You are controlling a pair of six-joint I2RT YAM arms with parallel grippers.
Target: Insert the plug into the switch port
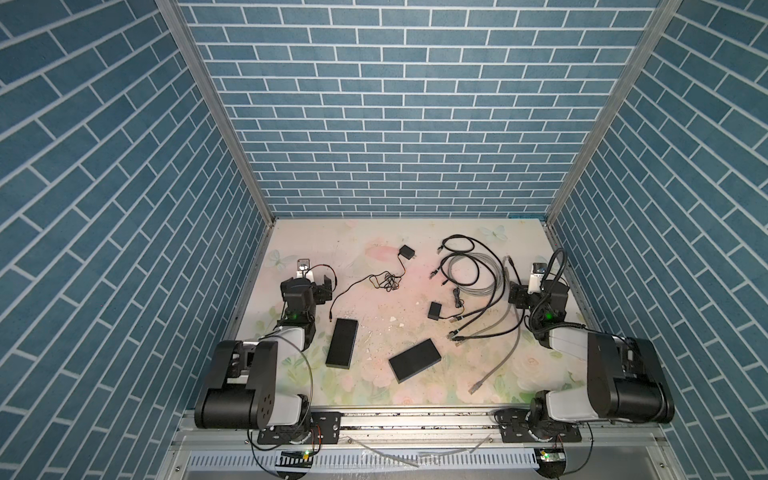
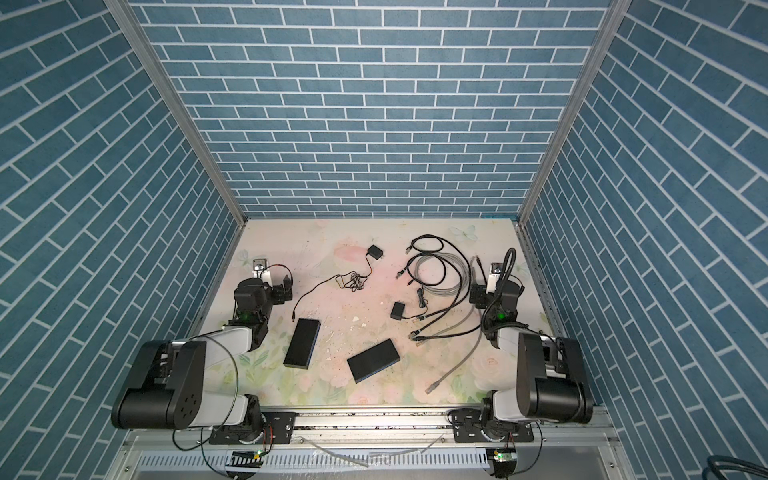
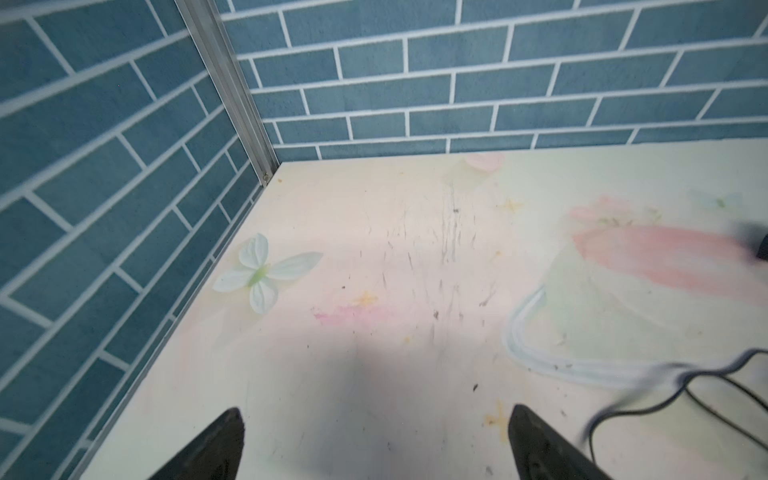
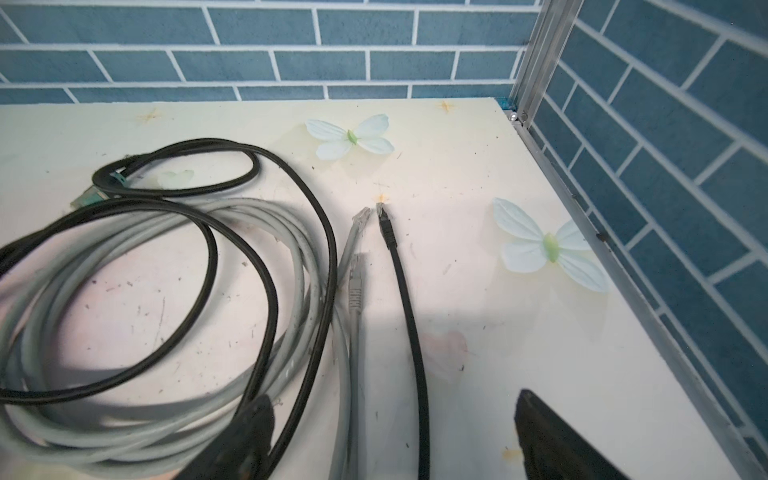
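Note:
Two flat black switches lie on the floral table in both top views, one [image 1: 341,348] nearer the left arm and one [image 1: 414,360] in the middle front; their ports do not show. Black and grey network cables [image 1: 478,278] lie coiled at the right. In the right wrist view a black plug [image 4: 384,216] and a grey plug [image 4: 361,216] lie ahead of my right gripper [image 4: 394,397], which is open above the black cable and the grey strands. My left gripper [image 3: 377,410] is open over bare table near the back left corner.
Two small black power adapters [image 1: 406,252] [image 1: 435,310] lie mid-table, the far one with a thin tangled cord [image 1: 386,282]. More cable plugs [image 1: 455,336] [image 1: 473,388] lie at the front right. Blue brick walls close in the back and both sides.

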